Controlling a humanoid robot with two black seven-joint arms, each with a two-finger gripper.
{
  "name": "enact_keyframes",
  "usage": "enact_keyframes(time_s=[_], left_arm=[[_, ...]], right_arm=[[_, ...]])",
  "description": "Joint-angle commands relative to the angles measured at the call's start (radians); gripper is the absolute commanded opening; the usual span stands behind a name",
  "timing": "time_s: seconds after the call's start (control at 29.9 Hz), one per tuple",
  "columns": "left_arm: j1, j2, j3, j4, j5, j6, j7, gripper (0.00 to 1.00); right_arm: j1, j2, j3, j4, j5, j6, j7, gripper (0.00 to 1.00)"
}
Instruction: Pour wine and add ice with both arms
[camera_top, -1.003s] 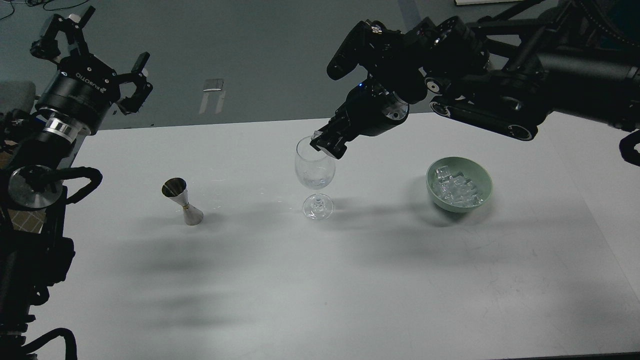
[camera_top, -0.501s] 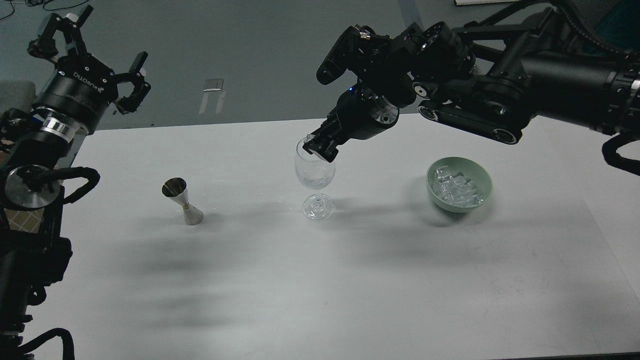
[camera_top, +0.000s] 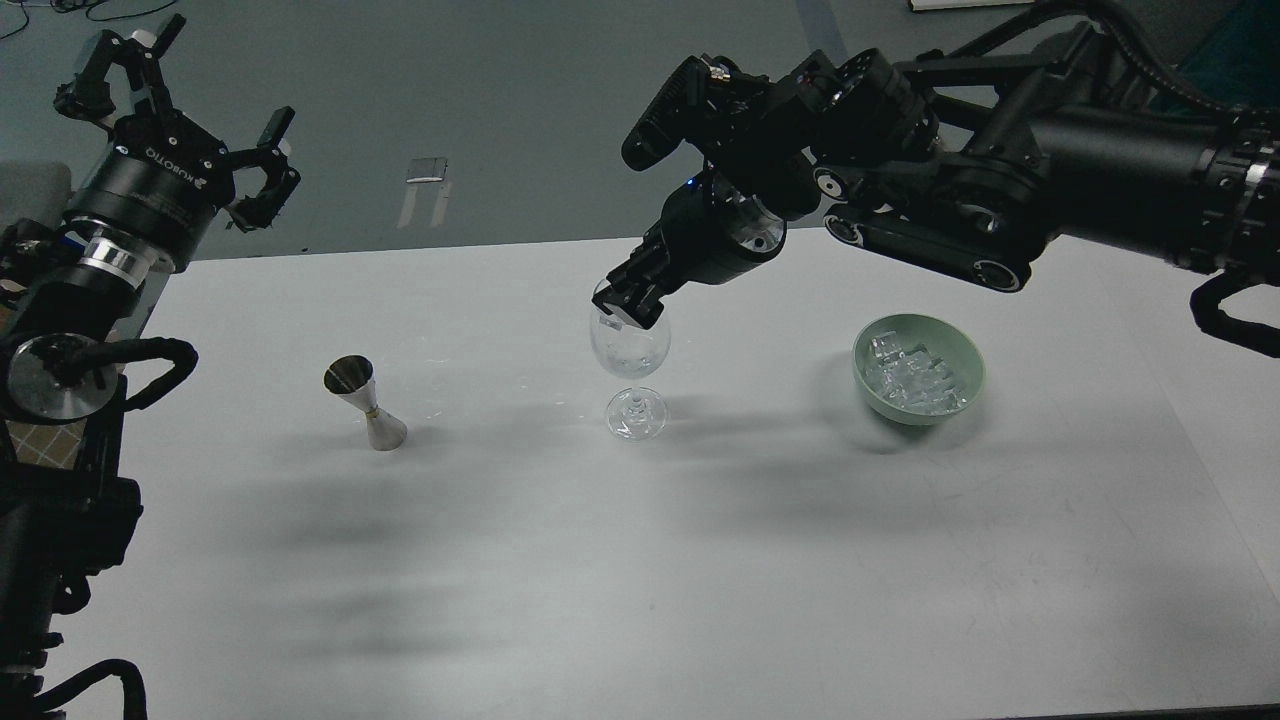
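Many ice (camera_top: 908, 380) cubes sit in the green bowl (camera_top: 962, 352) right of centre: slick, light, best pinched across flat faces. My right hand (camera_top: 628, 303) hovers over the fragile wine glass (camera_top: 629, 345) mid-counter (camera_top: 640, 560); whether it pinches a cube I cannot tell. My left hand (camera_top: 170, 110), upper left, is spread, holding nothing.

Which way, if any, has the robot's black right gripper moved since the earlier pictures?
Yes. The right gripper has shifted leftward over the clear wine glass, away from the green bowl.

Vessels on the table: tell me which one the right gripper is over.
The wine glass in the middle. The right gripper sits at its rim, while the metal jigger and green bowl of ice stand apart on either side.
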Motion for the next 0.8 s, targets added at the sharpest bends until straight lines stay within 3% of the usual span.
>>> enact_keyframes(time_s=[0.0, 0.27, 0.5, 0.64, 0.77], left_arm=[[0.000, 0.001, 0.000, 0.000, 0.000, 0.000, 0.000, 0.98], [0.000, 0.001, 0.000, 0.000, 0.000, 0.000, 0.000, 0.98], [0.001, 0.002, 0.000, 0.000, 0.000, -0.001, 0.000, 0.98], [0.001, -0.001, 0.000, 0.001, 0.000, -0.001, 0.000, 0.98], [0.003, -0.001, 0.001, 0.002, 0.000, -0.001, 0.000, 0.98]], right_arm=[[0.002, -0.001, 0.000, 0.001, 0.000, 0.000, 0.000, 0.32], [0.023, -0.015, 0.027, -0.009, 0.003, 0.000, 0.001, 0.33], [0.108, -0.113, 0.176, -0.130, 0.121, 0.000, -0.005, 0.42], [0.100, -0.199, 0.225, -0.154, 0.248, -0.025, -0.012, 0.54], [0.030, -0.296, 0.300, -0.159, 0.466, -0.113, -0.012, 0.75]])
